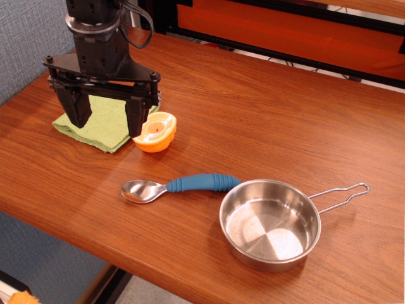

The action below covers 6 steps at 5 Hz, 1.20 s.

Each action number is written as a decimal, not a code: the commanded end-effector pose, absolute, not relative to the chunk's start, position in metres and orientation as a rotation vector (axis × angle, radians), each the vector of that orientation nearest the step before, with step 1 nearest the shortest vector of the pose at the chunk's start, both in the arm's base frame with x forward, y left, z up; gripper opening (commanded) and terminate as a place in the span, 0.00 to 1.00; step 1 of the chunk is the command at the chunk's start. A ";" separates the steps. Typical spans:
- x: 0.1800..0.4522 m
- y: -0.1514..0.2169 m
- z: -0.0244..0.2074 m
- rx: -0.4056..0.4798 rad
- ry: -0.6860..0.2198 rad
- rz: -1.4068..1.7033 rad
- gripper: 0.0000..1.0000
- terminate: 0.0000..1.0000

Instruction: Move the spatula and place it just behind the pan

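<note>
Spoon (180, 186) lies on the counter (266, 114), just left of the pan (271, 225). Gripper (106, 114) hangs far left over a green cloth (101, 123), jaws wide and empty.

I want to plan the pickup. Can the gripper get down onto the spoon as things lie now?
Probably yes: the spoon lies bare on the table, nothing over it, and the gripper hangs open above the green cloth.
</note>
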State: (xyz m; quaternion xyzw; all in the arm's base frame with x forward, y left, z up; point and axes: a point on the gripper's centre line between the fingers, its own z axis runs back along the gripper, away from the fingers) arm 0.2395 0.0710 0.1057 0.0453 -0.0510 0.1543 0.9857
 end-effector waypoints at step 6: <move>0.264 0.008 0.050 0.026 -0.275 -0.929 1.00 0.00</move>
